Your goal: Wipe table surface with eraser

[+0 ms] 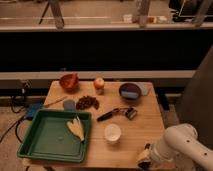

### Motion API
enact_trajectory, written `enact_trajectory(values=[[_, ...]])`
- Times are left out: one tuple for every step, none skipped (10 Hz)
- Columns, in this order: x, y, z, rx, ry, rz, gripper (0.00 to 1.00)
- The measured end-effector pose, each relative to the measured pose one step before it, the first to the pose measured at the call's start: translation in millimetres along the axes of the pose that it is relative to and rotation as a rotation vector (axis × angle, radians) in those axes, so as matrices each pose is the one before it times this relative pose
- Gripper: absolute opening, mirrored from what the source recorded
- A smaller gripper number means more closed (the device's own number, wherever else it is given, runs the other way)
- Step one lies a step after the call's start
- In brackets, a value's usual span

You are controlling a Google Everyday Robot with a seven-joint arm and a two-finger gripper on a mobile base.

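The light-wood table surface (145, 122) fills the middle of the camera view. My white arm comes in from the lower right. My gripper (146, 159) is at the table's front right corner. It is shut on the eraser (144, 157), a small yellowish-tan block with a dark underside. The eraser sits low at the table's front edge; I cannot tell whether it touches the wood.
A green tray (30, 145) with a pale yellow object (76, 127) fills the front left. A white cup (113, 133), a black-handled utensil (117, 114), a dark bowl (130, 91), a red bowl (69, 81), a round fruit (99, 83) and a dark cluster (88, 102) stand on the table.
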Motion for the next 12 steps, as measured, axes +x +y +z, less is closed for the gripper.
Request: enact_trajectory(values=[[-4.79, -15.28, 7.40, -0.00264, -0.00704, -0.03788, 0.00], [-1.81, -15.47, 4.19, 0.00212, 0.00038, -0.03627, 0.00], [1.16, -12.49, 0.31, 0.00262, 0.00269, -0.02924, 0.00], [6.74, -12.81, -2.22, 0.00527, 0.00676, -0.02494, 0.00], [6.83, -9.06, -0.64, 0.00397, 0.00284, -0.01659, 0.00], [10.18, -9.94, 0.57, 0.00115, 0.00167, -0.01548, 0.00], [13.44, -7.56, 3.35, -0.00425, -0.00201, -0.00901, 0.00], [11.39, -4.06, 3.01, 0.00201, 0.00166, 0.00467, 0.00], [14.09, -1.70, 3.54, 0.00107, 0.00207, 0.01351, 0.00], [14.26, 0.36, 0.37, 0.00039, 0.00486, 0.02061, 0.00], [16.11, 2.07, -1.76, 0.00410, 0.01110, 0.02555, 0.00], [14.92, 3.89, -3.57, 0.00373, 0.01304, 0.02627, 0.00]])
